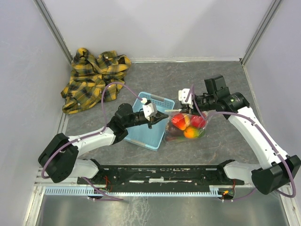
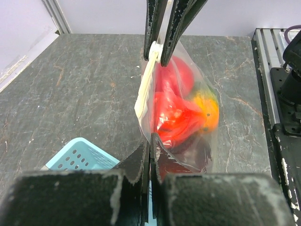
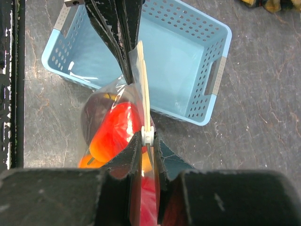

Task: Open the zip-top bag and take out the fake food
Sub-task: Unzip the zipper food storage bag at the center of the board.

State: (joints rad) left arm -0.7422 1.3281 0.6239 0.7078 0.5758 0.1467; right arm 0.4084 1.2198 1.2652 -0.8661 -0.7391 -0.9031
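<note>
My left gripper (image 2: 150,149) is pressed together on the near-left end of the bag (image 1: 188,126), pinching the plastic at the zip corner. My right gripper (image 3: 149,142) is pinched on the small white slider (image 3: 148,136) at the far end of the zip (image 3: 143,80). The bag hangs stretched between the two, zip edge up, just right of the blue basket (image 3: 188,52), mid-table. I cannot tell if its bottom touches the table (image 1: 211,75).

All the food (image 2: 176,115) is inside the bag: red pieces, an orange-yellow one, and a dark one low down. None is out and the basket holds no fruit.

Progress: early. Both grips are set, but the zip between my fingers looks closed along the stretch I can see, so the opening step is in hand and not done. Left to do: run the slider along the strip toward my left gripper while that end is held, spread the mouth, then take the pieces out one by one. Thin plastic may slip from the left pinch.
</note>
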